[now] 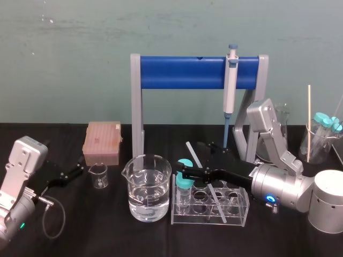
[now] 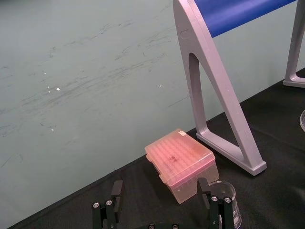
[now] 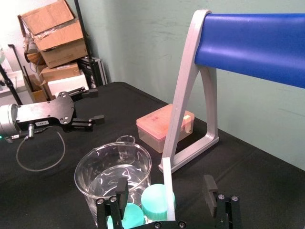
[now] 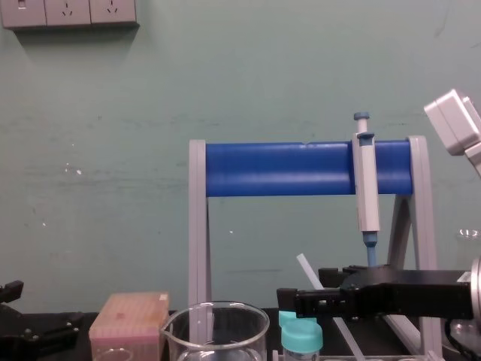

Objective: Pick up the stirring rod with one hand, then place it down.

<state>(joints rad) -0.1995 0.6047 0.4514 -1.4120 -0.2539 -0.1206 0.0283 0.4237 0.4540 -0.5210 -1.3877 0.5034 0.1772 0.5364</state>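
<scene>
1. We locate the right gripper (image 1: 183, 171) reaching across the clear test tube rack (image 1: 211, 214), just beside the water-filled beaker (image 1: 149, 187).
2. We read its fingers (image 3: 208, 186) as spread wide. The right wrist view shows a gap on each side of the stirring rod (image 3: 168, 188).
3. We find the stirring rod (image 1: 193, 153) tilted, with its lower part in the rack and its upper end slanting back towards the stand. It passes between the two open fingers and touches neither.
4. In the chest view, the rod (image 4: 307, 269) rises above the gripper (image 4: 289, 302).
5. Two teal-capped tubes (image 1: 184, 184) stand at the rack's end nearest the beaker, just below the right gripper's fingertips.
6. We note the left gripper (image 1: 79, 170) low over the black table (image 1: 69, 225) at the left, near the small beaker (image 1: 98, 175) and the pink tip box (image 1: 102, 142). Its fingers (image 2: 116, 191) are also wide apart and hold nothing.
7. The pipette (image 1: 231, 80) hangs on the blue-bar stand (image 1: 182, 72).
</scene>
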